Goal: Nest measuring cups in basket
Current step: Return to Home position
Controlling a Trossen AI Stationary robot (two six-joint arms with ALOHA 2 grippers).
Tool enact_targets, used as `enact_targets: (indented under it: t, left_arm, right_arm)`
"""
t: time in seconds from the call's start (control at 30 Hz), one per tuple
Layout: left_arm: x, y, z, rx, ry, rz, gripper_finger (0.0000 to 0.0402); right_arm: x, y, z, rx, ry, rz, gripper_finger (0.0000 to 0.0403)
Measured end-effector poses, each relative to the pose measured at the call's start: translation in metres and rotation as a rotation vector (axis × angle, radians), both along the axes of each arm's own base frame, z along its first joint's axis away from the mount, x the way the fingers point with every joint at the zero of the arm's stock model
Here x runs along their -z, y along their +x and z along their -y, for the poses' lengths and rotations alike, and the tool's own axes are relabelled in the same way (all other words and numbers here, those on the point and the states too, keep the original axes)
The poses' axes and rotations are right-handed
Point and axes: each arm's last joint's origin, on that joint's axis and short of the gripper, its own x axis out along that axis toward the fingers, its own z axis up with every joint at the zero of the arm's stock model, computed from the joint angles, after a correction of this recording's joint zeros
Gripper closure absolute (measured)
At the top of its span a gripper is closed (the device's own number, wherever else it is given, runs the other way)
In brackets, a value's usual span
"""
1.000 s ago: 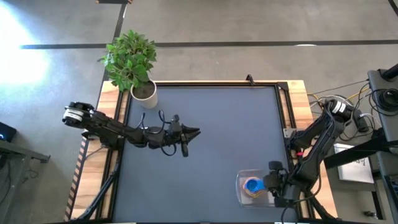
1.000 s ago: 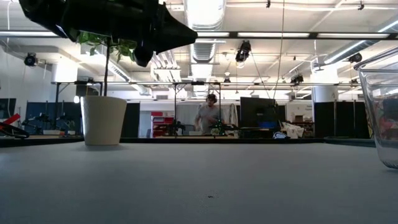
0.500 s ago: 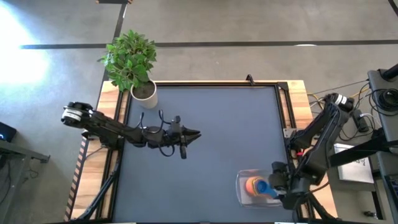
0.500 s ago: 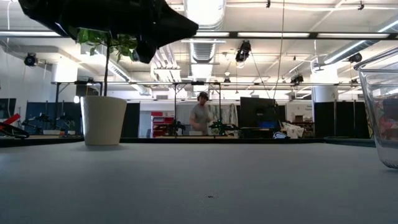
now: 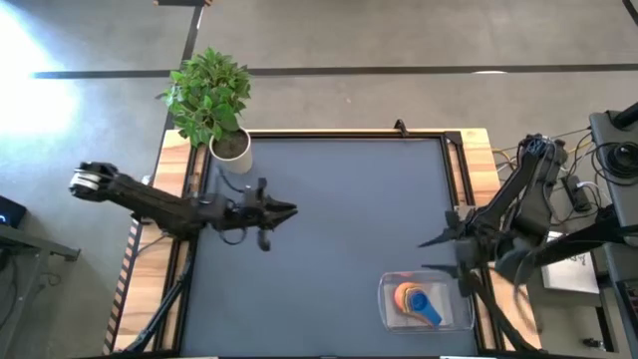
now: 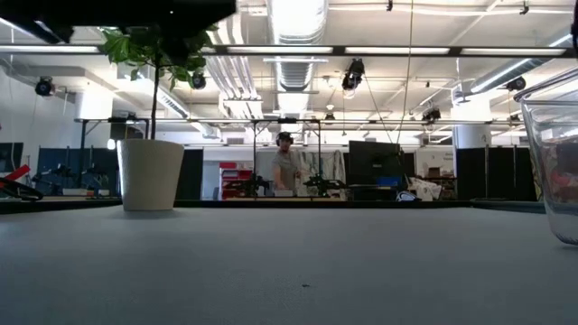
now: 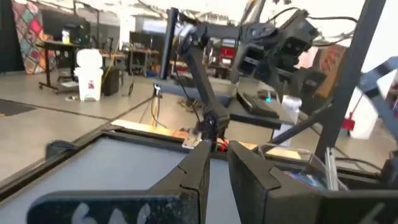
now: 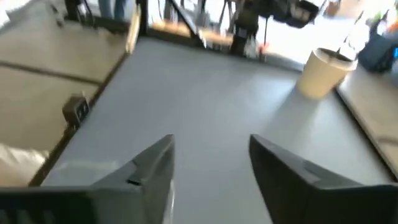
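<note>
The clear basket (image 5: 385, 299) stands at the table's near right; its wall (image 6: 553, 171) also shows in the low view. Inside it lie nested measuring cups, of which an orange one (image 5: 406, 295) and a blue one (image 5: 428, 308) show; the blue one rests on the orange one. My right gripper (image 5: 431, 247) hangs above the table on the far side of the basket, pointing toward the table's left. It is open (image 8: 211, 155) with nothing between its fingers. My left gripper (image 5: 291, 209) is shut (image 7: 216, 167) and empty, raised over the table's left half.
A white pot (image 5: 232, 150) with a green plant stands at the table's far left corner, also seen in the low view (image 6: 150, 174). A raised dark frame (image 5: 344, 133) runs round the table. A person (image 6: 284, 169) stands in the room far beyond the table.
My right gripper has risen from the basket, drawn away toward the table's far edge, and turned to point left. The blue cup stays in the basket, now lying off to the orange cup's near right. My left gripper has pulled back toward the left edge.
</note>
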Motion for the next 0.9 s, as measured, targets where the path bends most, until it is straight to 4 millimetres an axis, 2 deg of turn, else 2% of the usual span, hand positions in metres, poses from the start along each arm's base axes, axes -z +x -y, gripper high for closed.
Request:
enact_targets:
  t: [0.2,0.3,0.37,0.53,0.7,0.9]
  left_arm:
    - [-0.003,-0.048,-0.011,-0.005,-0.036,0.101,0.0362]
    - [-0.002,-0.063,-0.012,0.051,-0.007,0.147,0.0362]
    - [-0.001,-0.073,-0.013,0.066,-0.001,0.175,0.0362]
    - [0.005,-0.09,-0.016,0.062,0.001,0.161,0.0362]
    - [0.007,-0.102,-0.02,0.043,0.004,0.125,0.0363]
    - [0.011,-0.118,-0.024,-0.005,0.029,0.078,0.0367]
  right_arm:
    - [-0.02,-0.002,0.021,-0.068,-0.026,0.116,0.0324]
    - [-0.02,0.004,0.034,0.004,-0.09,0.139,0.0381]
    - [-0.016,0.009,0.043,0.043,-0.111,0.125,0.0389]
    - [-0.006,0.013,0.063,-0.013,-0.062,0.11,0.0394]
    - [-0.001,-0.013,0.093,-0.022,0.008,0.277,0.0395]
    - [0.025,-0.025,0.106,-0.032,0.021,0.404,0.0395]
